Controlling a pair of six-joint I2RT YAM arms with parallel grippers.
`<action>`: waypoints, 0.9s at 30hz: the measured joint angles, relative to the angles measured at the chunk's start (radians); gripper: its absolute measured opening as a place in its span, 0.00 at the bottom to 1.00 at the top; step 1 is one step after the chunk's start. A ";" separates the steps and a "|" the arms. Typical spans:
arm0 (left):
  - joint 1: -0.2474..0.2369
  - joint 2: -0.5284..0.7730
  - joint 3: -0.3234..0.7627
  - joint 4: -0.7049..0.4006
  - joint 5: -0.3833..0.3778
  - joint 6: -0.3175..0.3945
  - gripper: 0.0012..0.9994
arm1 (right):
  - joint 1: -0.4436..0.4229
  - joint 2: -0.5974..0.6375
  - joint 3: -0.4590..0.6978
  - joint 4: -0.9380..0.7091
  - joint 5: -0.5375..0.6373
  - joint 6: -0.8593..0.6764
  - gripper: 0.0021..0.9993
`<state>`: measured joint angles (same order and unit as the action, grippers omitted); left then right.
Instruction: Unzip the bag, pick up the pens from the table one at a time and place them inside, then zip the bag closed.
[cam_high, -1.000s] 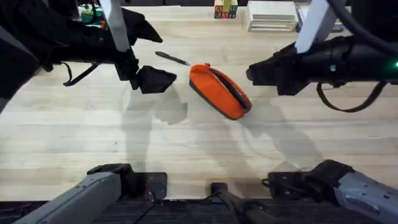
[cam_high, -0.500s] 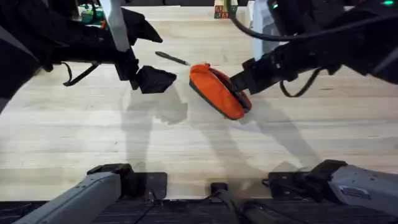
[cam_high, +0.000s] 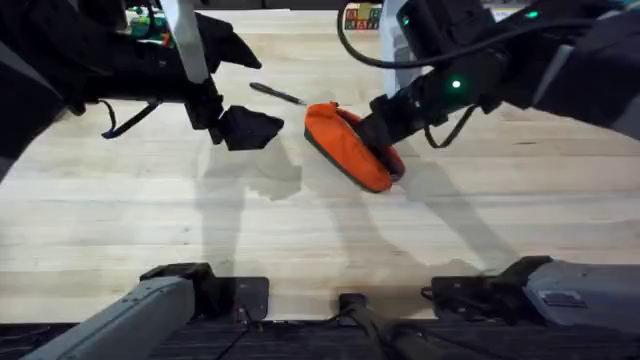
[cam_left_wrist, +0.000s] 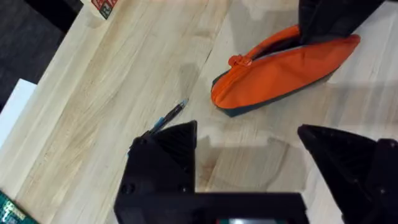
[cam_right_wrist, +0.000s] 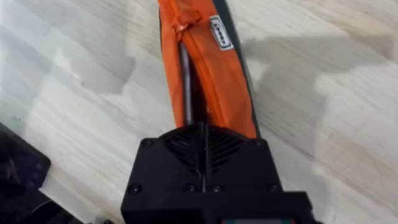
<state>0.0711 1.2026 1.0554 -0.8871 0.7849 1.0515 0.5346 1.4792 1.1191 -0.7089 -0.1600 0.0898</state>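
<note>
The orange bag (cam_high: 345, 150) lies slantwise on the table (cam_high: 150, 230), just behind its middle. Its zipper gapes in a narrow dark slit (cam_right_wrist: 185, 81), and the red pull tab (cam_left_wrist: 235, 60) sits at the far end. My right gripper (cam_high: 372, 130) is shut, its fingers pressed together (cam_right_wrist: 202, 140) right over the bag's (cam_right_wrist: 221, 81) right end; I cannot tell what, if anything, they pinch. One dark pen (cam_high: 277, 94) lies behind and left of the bag (cam_left_wrist: 280, 74). My left gripper (cam_high: 255, 128) hangs open and empty (cam_left_wrist: 247, 130) just left of the bag, near the pen (cam_left_wrist: 169, 116).
A stack of white flat items (cam_high: 435, 25) and some coloured blocks (cam_high: 362, 15) stand along the back edge. More coloured clutter (cam_high: 150, 20) sits at the back left. Bare wood stretches across the front half of the table.
The right arm swung in from the right and came down on the bag's right end. The left arm, the pen and the bag have stayed put.
</note>
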 joint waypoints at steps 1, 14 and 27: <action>0.000 0.000 0.000 0.000 0.000 0.000 0.99 | 0.000 0.010 0.000 0.009 0.000 0.000 0.03; 0.000 0.000 0.000 0.000 0.000 0.000 0.99 | 0.000 0.107 0.000 0.084 0.000 0.000 0.03; 0.000 0.000 0.000 0.000 0.000 0.000 0.99 | 0.009 0.107 0.002 0.080 -0.005 -0.001 0.99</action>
<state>0.0711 1.2026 1.0554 -0.8871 0.7849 1.0515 0.5434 1.5860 1.1213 -0.6289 -0.1646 0.0891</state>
